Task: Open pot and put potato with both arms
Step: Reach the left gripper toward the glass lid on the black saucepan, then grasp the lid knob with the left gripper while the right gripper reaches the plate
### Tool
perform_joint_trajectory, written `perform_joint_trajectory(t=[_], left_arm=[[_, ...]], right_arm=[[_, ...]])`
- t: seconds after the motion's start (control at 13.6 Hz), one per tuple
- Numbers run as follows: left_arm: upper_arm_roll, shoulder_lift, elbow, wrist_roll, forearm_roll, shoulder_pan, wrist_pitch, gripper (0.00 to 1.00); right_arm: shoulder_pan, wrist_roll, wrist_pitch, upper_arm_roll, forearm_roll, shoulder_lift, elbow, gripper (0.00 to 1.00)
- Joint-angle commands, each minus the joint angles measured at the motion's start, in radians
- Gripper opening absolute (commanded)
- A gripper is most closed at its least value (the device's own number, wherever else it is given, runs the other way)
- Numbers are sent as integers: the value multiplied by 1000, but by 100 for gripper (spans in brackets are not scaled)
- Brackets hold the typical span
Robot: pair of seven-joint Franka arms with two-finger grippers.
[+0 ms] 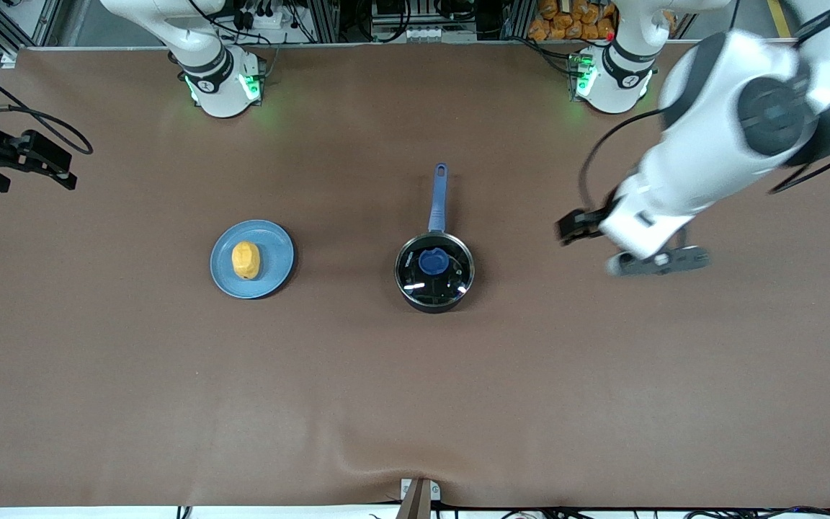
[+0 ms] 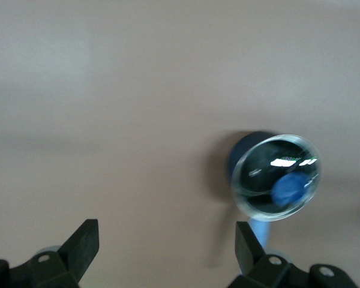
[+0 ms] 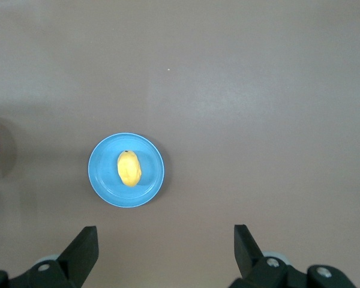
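front view / step: lid is on the pot (image 1: 434, 272); my judgement: lid-off comes first, nothing lifted yet
front view / left gripper (image 1: 579, 225): mine, up over bare table toward the left arm's end, beside the pot and apart from it; arm is blurred; fingers not readable from here
front view / right gripper (image 1: 44, 163): parked at the edge over the right arm's end of the table, well apart from the plate (image 1: 279, 254); this arm waits
front view / pot: mid-table, glass lid (image 1: 451, 280) seated, blue knob (image 1: 433, 261) at centre; long blue handle (image 1: 438, 194) points toward the bases
front view / how-to: I'd go straight down on the knob, centre it between the fingers, close only once level with it; glass lid, so lift vertical and don't drag the rim
front view / potato (image 1: 246, 259): lying on the blue plate, toward the right arm's end, level with the pot
left wrist view / hand: my fingers (image 2: 84, 243) spread wide, nothing between them
left wrist view / pot (image 2: 243, 157): off-axis, lid (image 2: 261, 180) and knob (image 2: 290, 188) visible, blurred; not lined up yet; contents can't be read through the reflections
right wrist view / hand: fingers (image 3: 245, 247) wide apart, empty
right wrist view / plate (image 3: 105, 171): holds only the potato (image 3: 129, 168), roughly centred; a dark edge at the frame border may be the pot, can't confirm
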Motion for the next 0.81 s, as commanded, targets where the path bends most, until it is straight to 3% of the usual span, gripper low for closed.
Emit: perform_joint_trajectory(t=[0.0,0.29,0.51,0.74], left_arm=[[14,116,89,-205,30,-100,95,100],[18,251,97,-462,109,-228,262,100],[86,302,100,-582,138,-346,267,100],[119,348,100,-614,138,-401,288,100]], right_arm=[[6,11,-3,-2,-12,-11,-5,100],[7,11,35,-3,-12,-10,-39,100],[48,16,100,-2,-9,12,-71,100],[81,19,167,0,-7,26,-134,100]])
